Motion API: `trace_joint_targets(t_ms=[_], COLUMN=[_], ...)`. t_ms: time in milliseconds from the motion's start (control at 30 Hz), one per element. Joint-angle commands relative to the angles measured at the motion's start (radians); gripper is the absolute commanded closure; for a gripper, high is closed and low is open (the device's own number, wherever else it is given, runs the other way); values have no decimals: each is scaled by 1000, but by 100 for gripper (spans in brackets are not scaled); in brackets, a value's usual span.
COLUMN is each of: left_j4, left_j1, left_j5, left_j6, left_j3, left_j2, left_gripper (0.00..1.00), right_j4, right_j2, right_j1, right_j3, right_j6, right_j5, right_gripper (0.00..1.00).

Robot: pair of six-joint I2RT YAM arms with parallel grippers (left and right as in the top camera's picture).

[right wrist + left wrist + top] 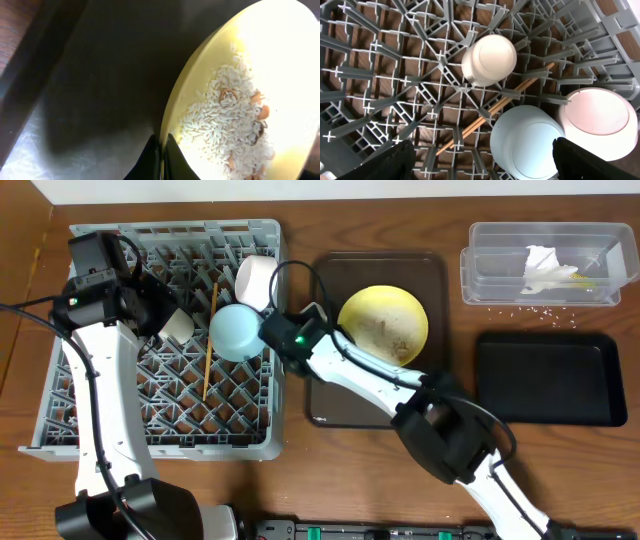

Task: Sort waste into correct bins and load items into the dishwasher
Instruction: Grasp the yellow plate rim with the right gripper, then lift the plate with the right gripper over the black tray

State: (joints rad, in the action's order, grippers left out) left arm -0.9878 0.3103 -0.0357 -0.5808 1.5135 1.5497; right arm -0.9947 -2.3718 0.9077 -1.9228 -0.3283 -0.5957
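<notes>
The plate (383, 325) sits on the brown tray (325, 395) with rice (225, 120) on it, and we have the right gripper (161, 150) clenched on its rim. So thin an edge hold could slip when we lift, and any tilt would spill rice onto the counter (350, 225).

Overhead straight down, left wrist close over rack (370, 70), right wrist beside plate (285, 50)
</notes>
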Motion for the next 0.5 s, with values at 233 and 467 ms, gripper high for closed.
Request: trace_joint_targets(t_ms=[233, 467], left_j4=[-3, -3], left_j1=[3, 3], left_j5=[-5, -5], left_j6=[-12, -12], left_j3=[0, 0], left_j2=[0, 0], left_gripper=[11, 11], right_j4=[-112, -233], right_j2=[14, 14], right_j1=[-25, -106], right_j3=[-172, -297], right_j6=[-60, -188], right_j5=[-128, -137], right_gripper=[99, 99])
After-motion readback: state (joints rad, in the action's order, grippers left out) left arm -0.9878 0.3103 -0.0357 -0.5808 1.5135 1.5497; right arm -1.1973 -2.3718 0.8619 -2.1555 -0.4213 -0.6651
